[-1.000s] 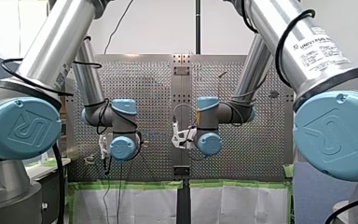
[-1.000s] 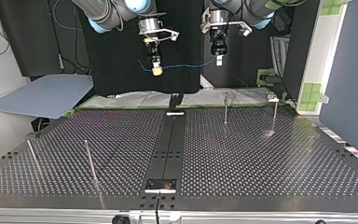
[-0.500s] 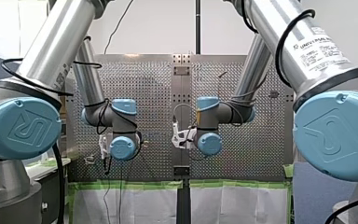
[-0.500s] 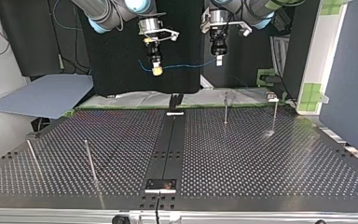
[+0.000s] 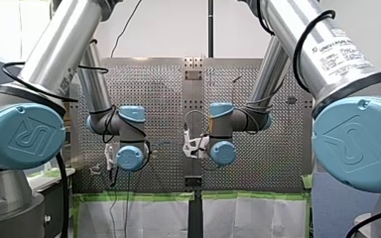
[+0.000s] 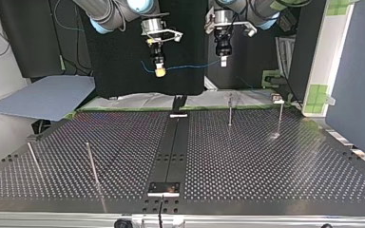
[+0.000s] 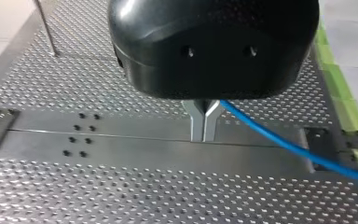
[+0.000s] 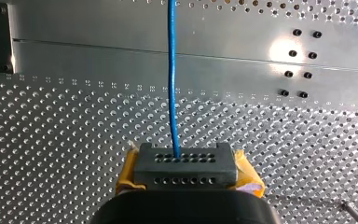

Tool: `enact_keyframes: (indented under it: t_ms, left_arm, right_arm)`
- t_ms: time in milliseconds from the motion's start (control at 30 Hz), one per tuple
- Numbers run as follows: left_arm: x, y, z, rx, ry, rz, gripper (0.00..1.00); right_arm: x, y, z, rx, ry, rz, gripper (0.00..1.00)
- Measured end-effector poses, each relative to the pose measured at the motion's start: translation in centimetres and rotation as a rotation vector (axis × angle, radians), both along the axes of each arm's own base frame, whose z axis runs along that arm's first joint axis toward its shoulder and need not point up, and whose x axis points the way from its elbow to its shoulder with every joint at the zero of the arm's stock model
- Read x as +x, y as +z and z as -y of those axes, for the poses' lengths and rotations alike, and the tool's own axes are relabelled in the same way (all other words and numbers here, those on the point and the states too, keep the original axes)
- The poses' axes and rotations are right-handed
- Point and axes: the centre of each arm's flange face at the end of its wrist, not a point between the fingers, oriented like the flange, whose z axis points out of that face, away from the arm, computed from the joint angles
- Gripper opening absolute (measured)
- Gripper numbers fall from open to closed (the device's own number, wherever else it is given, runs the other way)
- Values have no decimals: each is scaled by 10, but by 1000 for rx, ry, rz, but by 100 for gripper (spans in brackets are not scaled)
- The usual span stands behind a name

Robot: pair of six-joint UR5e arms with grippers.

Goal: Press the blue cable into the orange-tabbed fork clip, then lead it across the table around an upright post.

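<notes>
While my left pincer (image 7: 204, 122) and right pincer (image 8: 182, 161) are clamping the blue cable (image 8: 171, 70) aloft, clipping is waiting.
Next, I judge, comes lowering it toward the unseen fork clip.

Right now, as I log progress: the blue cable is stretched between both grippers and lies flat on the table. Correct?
Not quite. The blue cable is stretched between my right gripper and my left gripper, but it does not lie on the table. The top view shows it hanging in the air above the perforated surface.
</notes>
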Motion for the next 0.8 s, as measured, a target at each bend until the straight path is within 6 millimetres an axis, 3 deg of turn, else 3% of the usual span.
enact_keyframes:
  t_ms: [267, 800]
  left_arm:
    - [-6, -23, -4, 38, 2, -64, 0]
    - [-7, -25, -5, 41, 2, -69, 0]
  right_arm:
    - [0, 0, 0, 0, 0, 0, 0]
    - [1, 0, 0, 0, 0, -2, 0]
